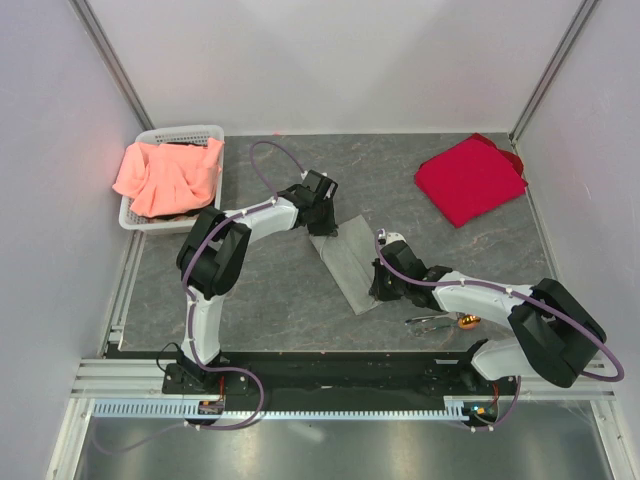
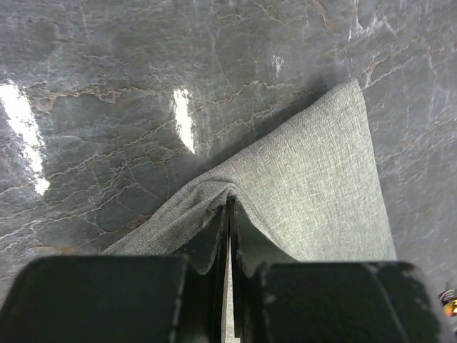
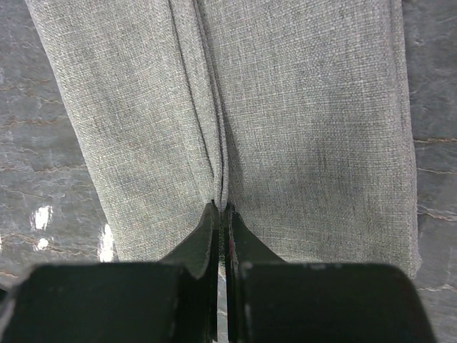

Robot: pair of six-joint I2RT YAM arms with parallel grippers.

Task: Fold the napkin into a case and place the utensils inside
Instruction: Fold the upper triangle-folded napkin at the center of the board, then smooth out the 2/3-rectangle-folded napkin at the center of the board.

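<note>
The grey-green napkin (image 1: 345,262) lies folded into a long narrow strip, running from upper left to lower right on the dark table. My left gripper (image 1: 322,221) is shut on the napkin (image 2: 314,179) at its far end, with cloth bunched up between the fingertips. At the strip's near end my right gripper (image 1: 384,283) is shut on a pinched ridge of the napkin (image 3: 307,121). The silvery utensils (image 1: 440,322), with an orange-brown end, lie on the table just to the near side of the right arm's wrist.
A white basket (image 1: 205,133) holding a salmon-orange cloth (image 1: 165,175) stands at the back left. A bright red cloth (image 1: 468,178) lies at the back right. White walls close in the table on three sides.
</note>
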